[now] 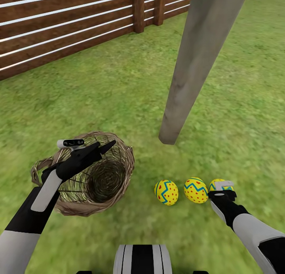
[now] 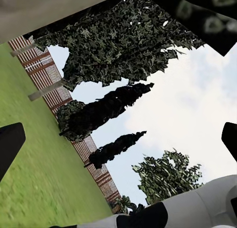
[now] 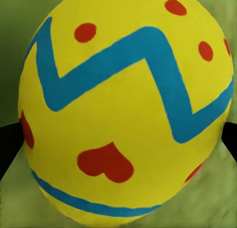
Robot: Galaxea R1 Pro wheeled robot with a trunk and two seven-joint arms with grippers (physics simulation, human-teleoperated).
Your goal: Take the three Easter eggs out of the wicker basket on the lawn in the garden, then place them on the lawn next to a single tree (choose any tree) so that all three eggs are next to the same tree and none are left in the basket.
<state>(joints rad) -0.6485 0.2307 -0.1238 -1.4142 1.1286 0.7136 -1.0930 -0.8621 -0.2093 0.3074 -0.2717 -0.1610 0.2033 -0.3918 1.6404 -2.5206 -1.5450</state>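
Right claw (image 1: pixel 221 185): sitting at third egg (image 1: pixel 217 183) near the tree (image 1: pixel 198 68) base, fingers flanking it; grip or release, cannot tell.
Left claw (image 1: pixel 103 145): hovering over wicker basket (image 1: pixel 118 175), fingers apart, holding nothing.
Eggs: three (image 1: pixel 166 192) (image 1: pixel 196 190) lying on lawn (image 1: pixel 118 88) beside tree.
Progress: basket looking empty; all three eggs still to go in.

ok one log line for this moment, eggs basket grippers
eggs: three on lawn by trunk | basket: empty | right gripper: at third egg, grip unclear | left gripper: over basket
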